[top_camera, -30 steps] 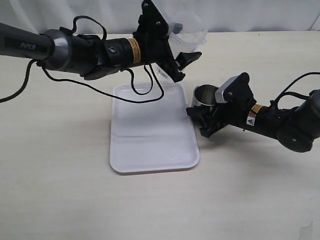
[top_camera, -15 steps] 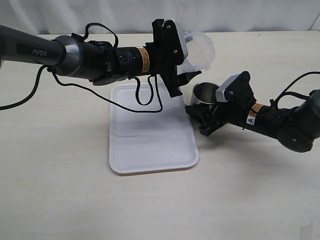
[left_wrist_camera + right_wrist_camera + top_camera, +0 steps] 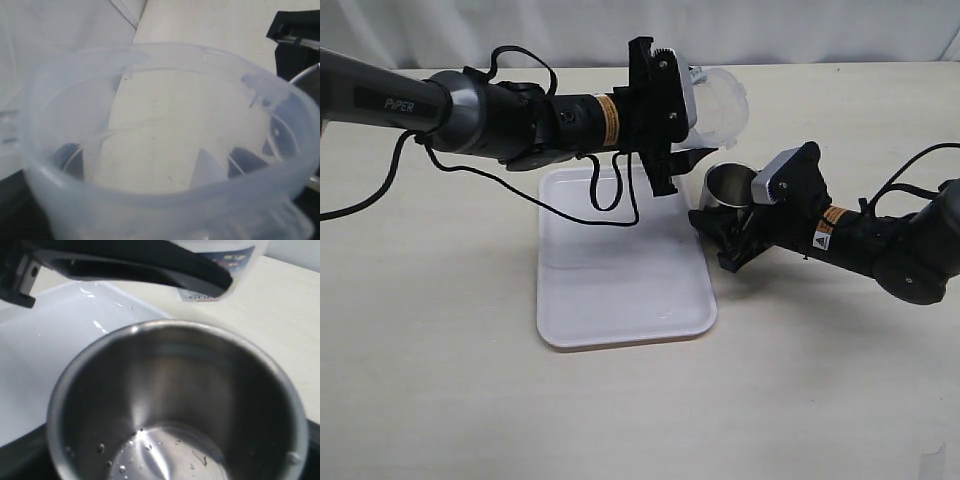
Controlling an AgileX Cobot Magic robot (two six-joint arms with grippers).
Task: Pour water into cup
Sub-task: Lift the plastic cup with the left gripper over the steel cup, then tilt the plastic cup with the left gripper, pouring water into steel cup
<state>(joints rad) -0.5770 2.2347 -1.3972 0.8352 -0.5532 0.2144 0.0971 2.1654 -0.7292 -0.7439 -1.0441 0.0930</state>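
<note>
- Under everything, the pale worktop (image 3: 440, 400) fills the exterior view, its far edge meeting a white backdrop.
- The left arm (image 3: 470, 110) comes in from the left edge and lies nearly level above the worktop, past its middle, with a black cable looping beneath it.
- The white tray (image 3: 620, 290) lies flat in the middle of the worktop. Its long sides run from the near edge towards the far edge, and wet glints show on it in the right wrist view.
- The right arm (image 3: 890, 255) comes in low from the right edge, pointing at the tray's right side.
- The left gripper (image 3: 692, 138) is clamped on the container (image 3: 720, 100) and holds it in the air.
- The container is translucent plastic with a blue-and-white label. It is tipped only partly, mouth still mostly up, and sits above the cup (image 3: 725, 188) on its far-edge side. I cannot tell whether any liquid is inside it.
- The right gripper (image 3: 718, 240) sits against the cup, with black fingers at either side of it in the right wrist view. I cannot tell whether they press on it.
- The cup is shiny steel and stands upright on the worktop just right of the tray, well short of the far edge.
- The water (image 3: 150, 447) shows only as a few small drops on the cup's inner floor.
</note>
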